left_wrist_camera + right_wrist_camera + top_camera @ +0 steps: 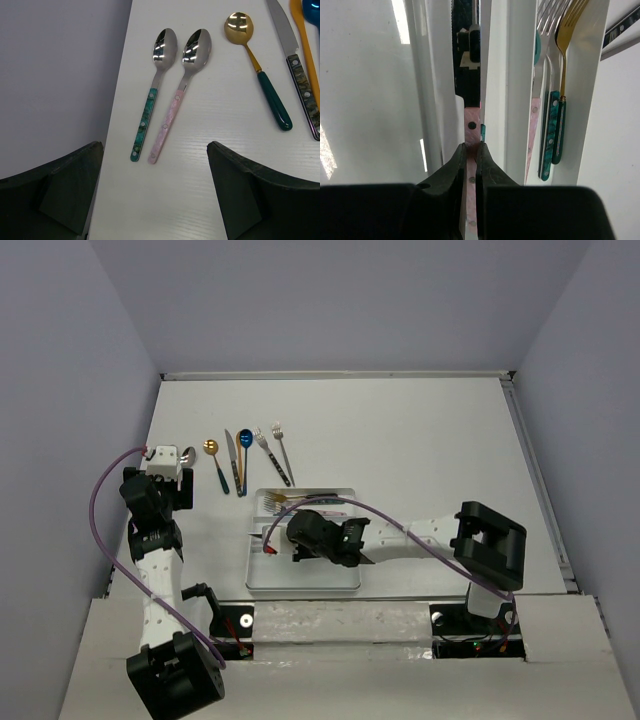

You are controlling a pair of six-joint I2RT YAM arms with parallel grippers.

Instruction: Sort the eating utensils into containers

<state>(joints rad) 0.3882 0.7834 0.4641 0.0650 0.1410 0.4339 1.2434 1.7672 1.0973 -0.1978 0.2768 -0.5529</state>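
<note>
Currently, right gripper (pixel 471 155): clamped on a pink-handled utensil (pixel 472 125), low in the tray (pixel 300 583), compartment beside the forks (pixel 552 115).
Left gripper (pixel 156 165): jaws wide, empty, above two spoons (pixel 148 107) near the left edge of the table (pixel 165 210).

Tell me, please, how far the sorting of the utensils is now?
Done: three forks lie in one tray compartment. In hand: the right hand grips a pink-handled utensil inside the tray. Left: eight pieces on the table, including two spoons below the open left hand.

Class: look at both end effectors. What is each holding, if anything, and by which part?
Right end effector pinches a pink-handled utensil by its handle; left end effector holds nothing.
</note>
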